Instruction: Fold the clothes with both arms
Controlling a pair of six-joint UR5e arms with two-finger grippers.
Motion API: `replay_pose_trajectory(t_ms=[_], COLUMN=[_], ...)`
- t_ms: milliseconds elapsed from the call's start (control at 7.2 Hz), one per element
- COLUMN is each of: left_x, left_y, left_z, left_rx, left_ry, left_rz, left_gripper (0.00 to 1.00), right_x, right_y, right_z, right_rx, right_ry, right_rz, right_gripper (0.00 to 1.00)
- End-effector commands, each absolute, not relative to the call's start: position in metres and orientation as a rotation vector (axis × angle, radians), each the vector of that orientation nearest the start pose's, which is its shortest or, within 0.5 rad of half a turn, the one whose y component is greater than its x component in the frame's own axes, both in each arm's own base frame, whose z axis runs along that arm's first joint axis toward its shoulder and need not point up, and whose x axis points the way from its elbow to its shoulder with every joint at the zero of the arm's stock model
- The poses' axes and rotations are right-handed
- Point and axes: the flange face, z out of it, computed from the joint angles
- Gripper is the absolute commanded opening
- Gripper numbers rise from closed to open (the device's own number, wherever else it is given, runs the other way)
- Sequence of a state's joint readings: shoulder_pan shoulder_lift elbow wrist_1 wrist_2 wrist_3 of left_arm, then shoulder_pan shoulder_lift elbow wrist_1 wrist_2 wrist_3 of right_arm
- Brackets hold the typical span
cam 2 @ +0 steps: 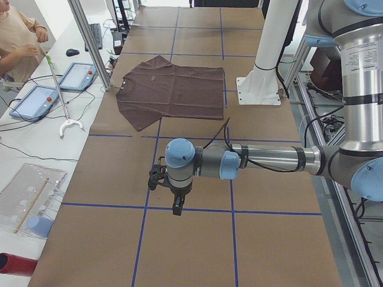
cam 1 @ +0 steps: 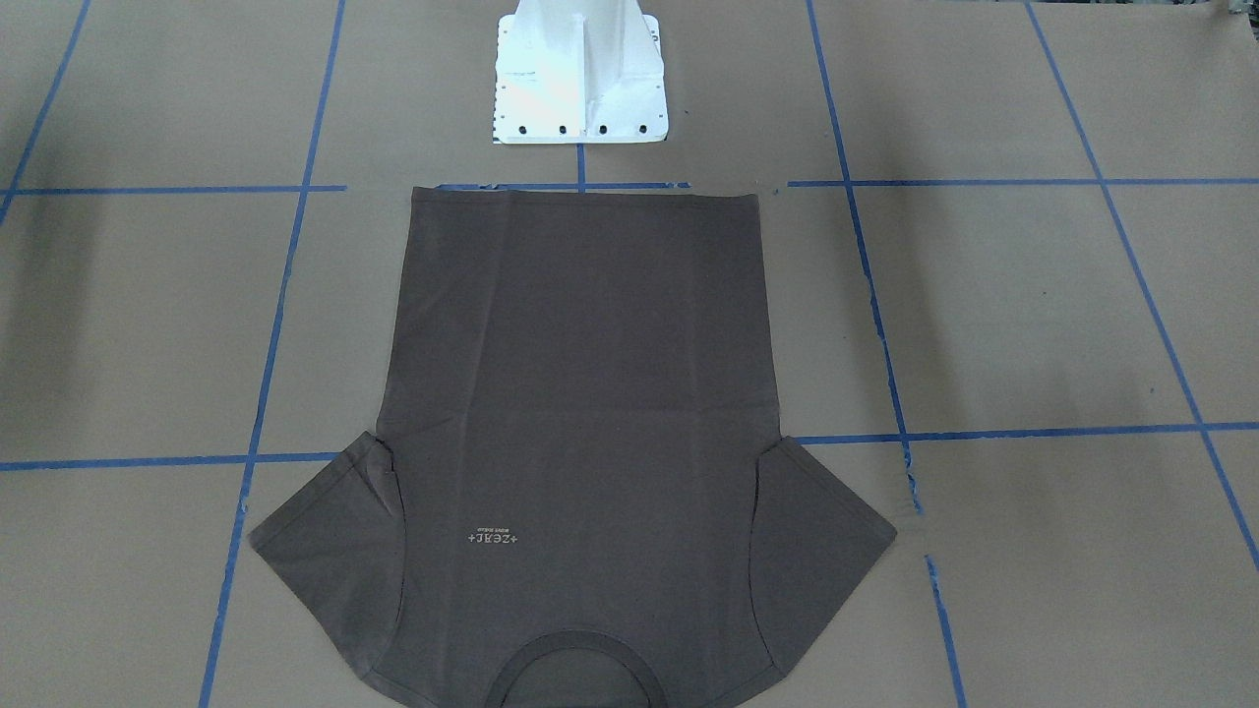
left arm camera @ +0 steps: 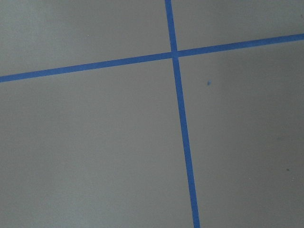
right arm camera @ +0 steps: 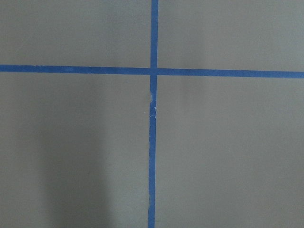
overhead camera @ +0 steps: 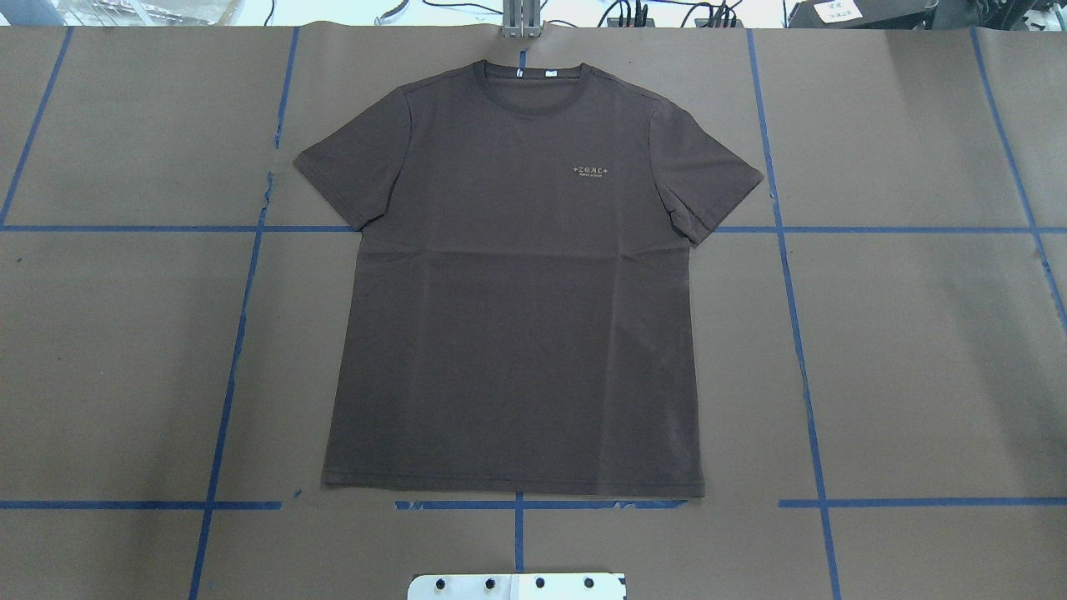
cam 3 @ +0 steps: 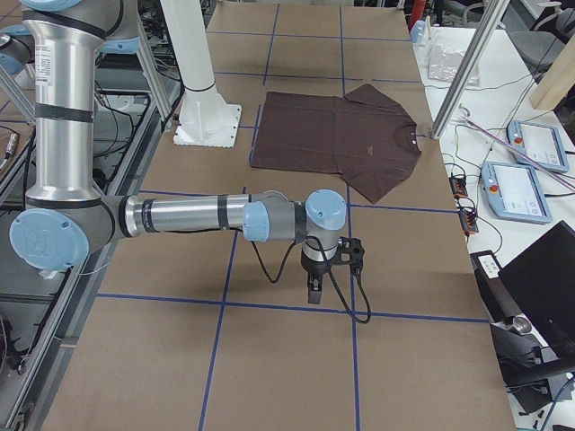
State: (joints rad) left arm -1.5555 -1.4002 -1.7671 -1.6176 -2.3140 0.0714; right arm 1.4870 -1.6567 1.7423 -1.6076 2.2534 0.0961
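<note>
1. The dark brown-grey short-sleeved cloth T-shirt (overhead camera: pixel 513 317) lies flat and front-up in the middle of the table, with both sleeves spread out.
2. Its round ribbed collar (overhead camera: pixel 533 83) points away from the robot. Its bottom edge is near the white metal base mount (cam 1: pixel 580 79).
3. Small pale logo letters (overhead camera: pixel 592 171) sit on the chest.
4. The table (overhead camera: pixel 917 350) is covered in brown paper with a grid of blue tape lines (overhead camera: pixel 800 367).
5. The silver-and-grey left arm (cam 2: pixel 269 158) holds its black left pincer (cam 2: pixel 177 209) over bare paper, well apart from the T-shirt. I cannot tell if it is open or closed.
6. The silver-and-grey right arm (cam 3: pixel 180 215) holds its black right pincer (cam 3: pixel 313 294) the same way at the other end. I cannot tell its state either.
7. Beside the table lie flat blue-edged control pads (cam 2: pixel 34 101), and a person (cam 2: pixel 15 36) is there.
</note>
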Motion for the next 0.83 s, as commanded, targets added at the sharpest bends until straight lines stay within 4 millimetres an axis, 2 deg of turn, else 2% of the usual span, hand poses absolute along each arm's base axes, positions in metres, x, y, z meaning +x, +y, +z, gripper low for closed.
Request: replay_pose_trajectory(t_ms=[0, 139, 278, 416, 555, 694], left_x=[-0.059, -0.059, -0.059, -0.059, -0.058, -0.058], left_y=[-0.428, -0.427, -0.428, -0.430, -0.434, -0.439], left_z=[0.634, 0.624, 0.609, 0.598, 0.576, 0.542], left_rx=[0.097, 0.117, 0.147, 0.169, 0.211, 0.327], left_ry=[0.738, 0.739, 0.738, 0.737, 0.741, 0.722], left_rz=[0.116, 0.122, 0.134, 0.145, 0.161, 0.212], left_gripper=[1.00, 1.00, 1.00, 1.00, 1.00, 1.00], right_x=[0.027, 0.025, 0.022, 0.017, -0.003, -0.015], right_y=[-0.464, -0.465, -0.475, -0.494, -0.519, -0.537], right_z=[0.622, 0.621, 0.610, 0.589, 0.555, 0.533], right_rx=[-0.013, -0.011, 0.006, 0.045, 0.106, 0.143], right_ry=[-0.684, -0.686, -0.691, -0.695, -0.700, -0.699], right_rz=[-0.017, -0.021, -0.026, -0.039, -0.098, -0.129], right_gripper=[1.00, 1.00, 1.00, 1.00, 1.00, 1.00])
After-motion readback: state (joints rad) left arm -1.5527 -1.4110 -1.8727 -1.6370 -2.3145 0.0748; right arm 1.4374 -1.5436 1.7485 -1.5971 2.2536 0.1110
